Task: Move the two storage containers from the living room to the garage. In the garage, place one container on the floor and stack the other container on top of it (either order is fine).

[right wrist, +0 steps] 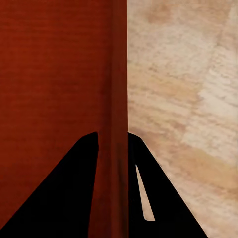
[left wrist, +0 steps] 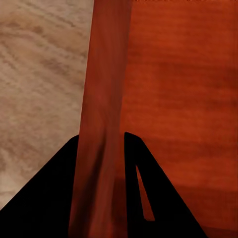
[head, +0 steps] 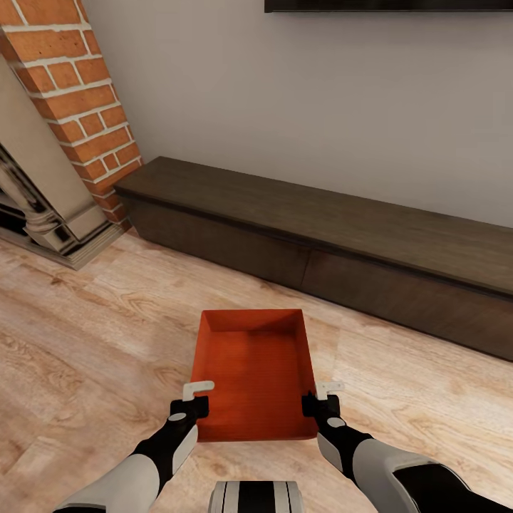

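Observation:
One red-orange storage container [head: 255, 370], open at the top, is held above the light wood-plank floor [head: 85, 342] in the living room. My left gripper [head: 194, 399] is shut on its left wall [left wrist: 99, 114]; black fingers [left wrist: 49, 198] sit on either side of that wall. On the opposite wall [right wrist: 118, 99] my right gripper [head: 322, 397] is shut, one finger inside the box and one finger [right wrist: 158, 198] outside. The box's inside is bare.
A long, low dark wood cabinet [head: 335, 235] runs along the grey wall ahead. The red-brick fireplace [head: 78, 107] with its pale stone surround stands at the left. A black TV's lower edge [head: 388, 6] shows at the top.

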You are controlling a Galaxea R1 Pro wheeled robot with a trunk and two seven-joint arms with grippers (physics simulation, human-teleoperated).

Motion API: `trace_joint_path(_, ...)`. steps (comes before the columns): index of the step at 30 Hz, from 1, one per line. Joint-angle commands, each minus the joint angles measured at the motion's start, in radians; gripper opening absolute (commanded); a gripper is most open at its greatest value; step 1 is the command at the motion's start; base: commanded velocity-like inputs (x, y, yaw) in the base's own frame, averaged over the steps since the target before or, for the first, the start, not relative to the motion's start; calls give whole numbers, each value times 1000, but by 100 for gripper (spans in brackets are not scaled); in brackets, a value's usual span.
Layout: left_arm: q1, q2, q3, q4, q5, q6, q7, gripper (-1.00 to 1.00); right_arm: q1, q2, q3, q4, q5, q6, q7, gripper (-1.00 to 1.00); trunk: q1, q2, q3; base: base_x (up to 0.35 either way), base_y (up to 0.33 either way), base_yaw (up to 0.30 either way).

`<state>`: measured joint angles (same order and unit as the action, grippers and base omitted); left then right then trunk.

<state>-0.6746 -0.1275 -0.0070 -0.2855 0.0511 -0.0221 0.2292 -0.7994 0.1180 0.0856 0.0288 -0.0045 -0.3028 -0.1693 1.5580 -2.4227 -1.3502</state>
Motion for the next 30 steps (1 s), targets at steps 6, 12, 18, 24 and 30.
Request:
trace_joint_path(6,0,0,9,-2,-5,-2,10,-100,-1,0,-6,3,-19,-8,-9,-100,0,0,-1,0,0,0)
trace_joint_path(12,0,-1,9,-3,-5,-2,10,-100,-1,0,-6,3,-19,-8,-10,-100,0,0,-1,0,0,0)
trace_joint_path(18,0,0,10,0,-2,-2,9,-100,-1,0,-6,3,-19,-9,-9,-100,-19,35,15,0,0,0)
trace_joint_path(24,0,0,10,-1,-2,-2,9,-100,-1,0,-6,3,-19,-9,-9,-100,-42,77,34,0,0,0)
trace_joint_path(30,0,0,11,-1,-1,-2,9,-100,-1,0,-6,3,-19,-8,-9,-100,-65,119,53,0,0,0)
